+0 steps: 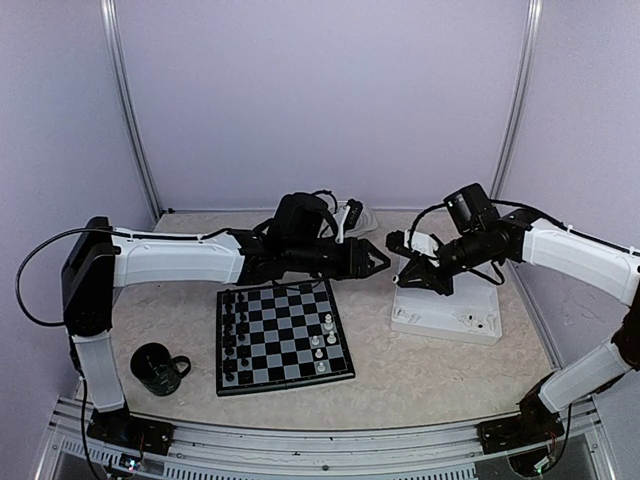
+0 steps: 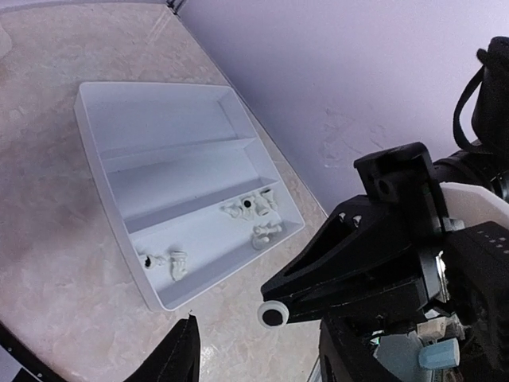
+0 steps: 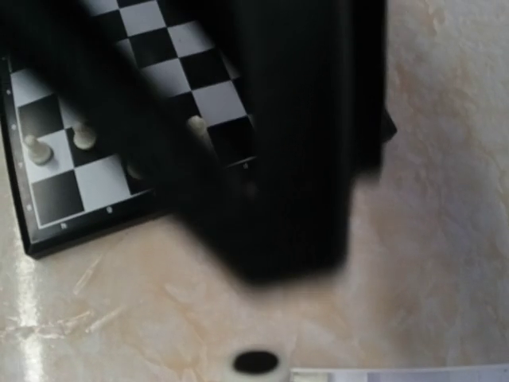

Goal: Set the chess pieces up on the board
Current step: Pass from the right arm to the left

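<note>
The board (image 1: 286,381) lies near the table's middle. Black chessmen (image 1: 232,330) are ranked down its left edge and only a few white ones (image 1: 325,336) stand by its right edge, so I judge the white side barely begun. Past its far right corner my left end effector (image 1: 380,263) hangs wide and empty, facing the right end effector (image 2: 280,303), pinched narrow on a white piece (image 2: 273,315); likely a handover. More tiny white pieces (image 2: 254,212) lie tipped in the tray (image 2: 103,151) by the table's right edge.
</note>
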